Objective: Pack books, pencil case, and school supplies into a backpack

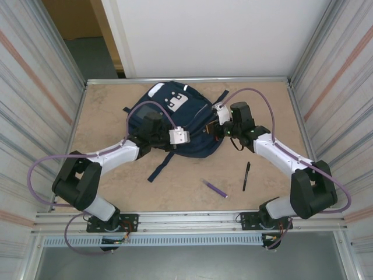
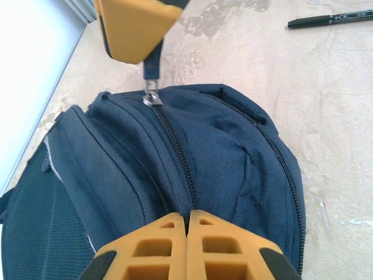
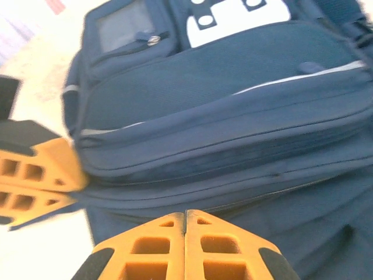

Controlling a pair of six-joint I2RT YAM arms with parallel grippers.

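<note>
The navy backpack (image 1: 175, 116) lies in the middle of the table, its white patch toward the far side. My left gripper (image 2: 187, 214) is shut, pinching the backpack's fabric (image 2: 233, 157) at the near end of a closed zipper (image 2: 175, 151). At the far end of that zipper, my right gripper (image 2: 150, 52) is shut on the dark zipper pull (image 2: 152, 70), just above the metal slider. A black pen (image 1: 246, 176) and a purple pen (image 1: 216, 188) lie on the table in front of the backpack. The books and the pencil case are out of view.
Metal rails and ribbed side walls (image 1: 35, 87) frame the beige table (image 1: 116, 186). A dark backpack strap (image 1: 158, 169) trails toward the near edge. The black pen (image 2: 329, 19) lies beyond the backpack in the left wrist view.
</note>
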